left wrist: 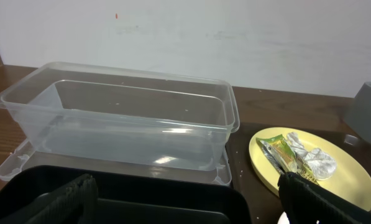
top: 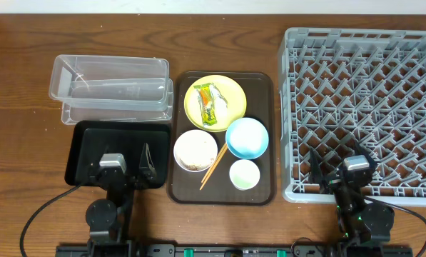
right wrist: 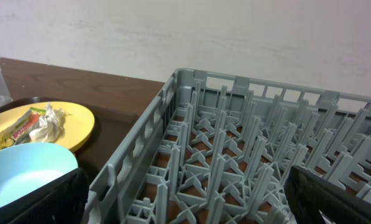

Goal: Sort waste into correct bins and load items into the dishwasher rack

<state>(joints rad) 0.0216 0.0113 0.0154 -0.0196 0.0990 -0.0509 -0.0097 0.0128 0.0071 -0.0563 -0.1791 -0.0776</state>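
Only your overhead view takes in the white bowl, the small cup and the chopsticks, which lie slantwise between them on the brown serving tray. The left wrist view gives you what the overhead blurs: the crumpled tissue touches the snack wrapper on the yellow plate. The right wrist view shows the blue bowl just in front of that plate.

Both your arms sit raised at the near edge of the desk. Your left pincer hangs over the black tray with its fingers spread wide and nothing between them. Your right pincer is equally wide, over the near left corner of the dishwasher rack.

The clear tub stands just behind the black tray. The rack stands just beside the serving tray's right edge. The white bowl's inside looks grainy, but you cannot tell with what.
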